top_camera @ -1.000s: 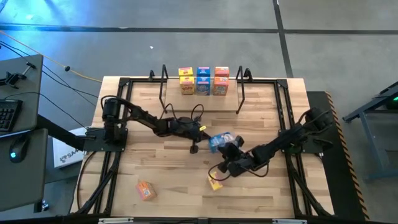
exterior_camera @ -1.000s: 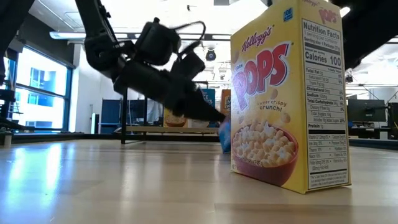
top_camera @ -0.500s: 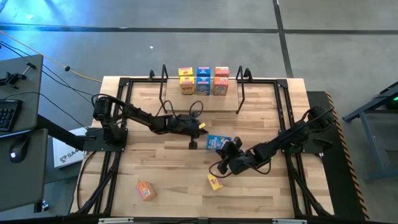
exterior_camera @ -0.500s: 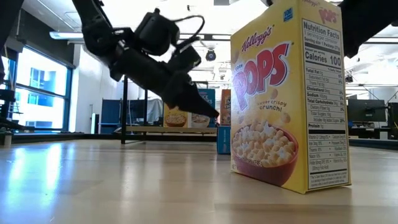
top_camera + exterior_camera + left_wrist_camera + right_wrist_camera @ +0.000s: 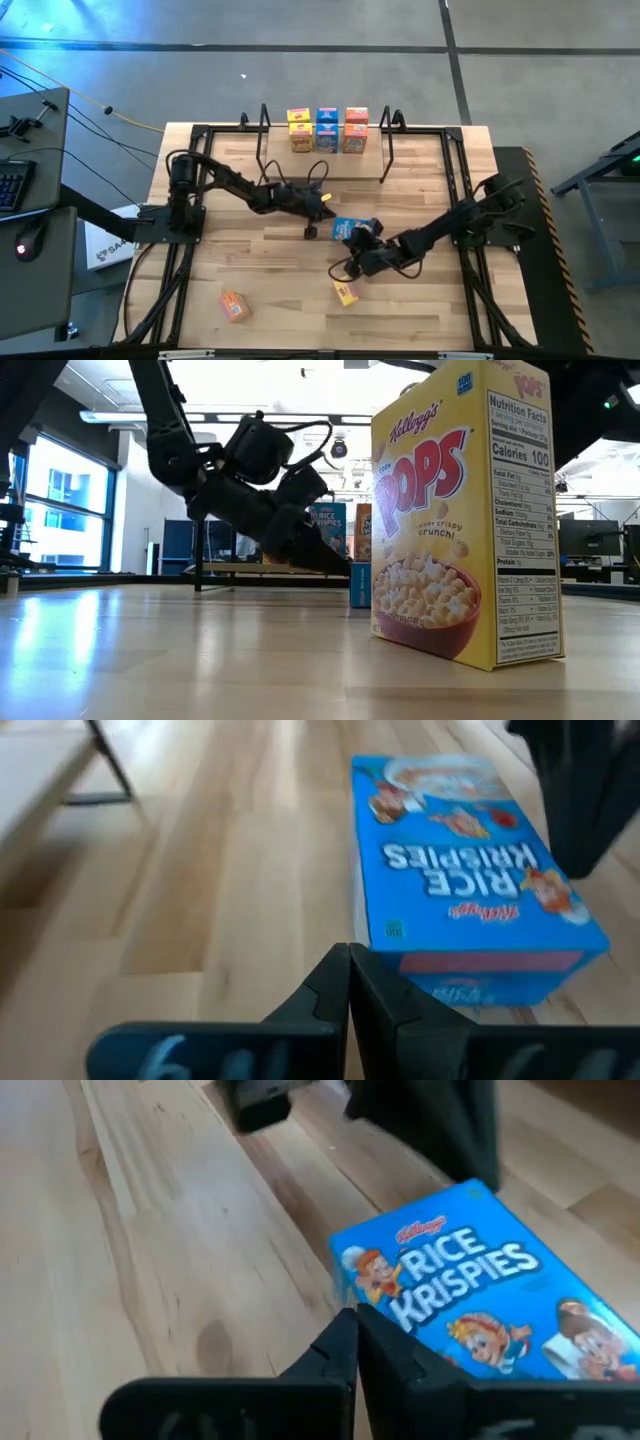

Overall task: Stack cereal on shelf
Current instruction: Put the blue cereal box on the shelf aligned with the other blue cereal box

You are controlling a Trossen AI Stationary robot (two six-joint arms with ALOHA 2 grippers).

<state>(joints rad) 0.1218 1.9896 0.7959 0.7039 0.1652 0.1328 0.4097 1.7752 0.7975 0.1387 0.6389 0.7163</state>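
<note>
Right now my left gripper (image 5: 322,210) hovers near the table's middle, fingers (image 5: 340,982) pressed together and holding nothing, its tip just beside the blue Rice Krispies box (image 5: 350,229) lying flat on the tabletop (image 5: 270,290). My right gripper (image 5: 362,240) comes at that same box from the opposite side, fingers (image 5: 350,1348) likewise pinched together on nothing. Six cereal boxes (image 5: 327,130) stand on the shelf (image 5: 325,165) at the far edge, in yellow, blue and orange pairs. A yellow Corn Pops box (image 5: 460,510) stands just beside my right arm, and an orange box (image 5: 233,306) lies well apart near the front left.
</note>
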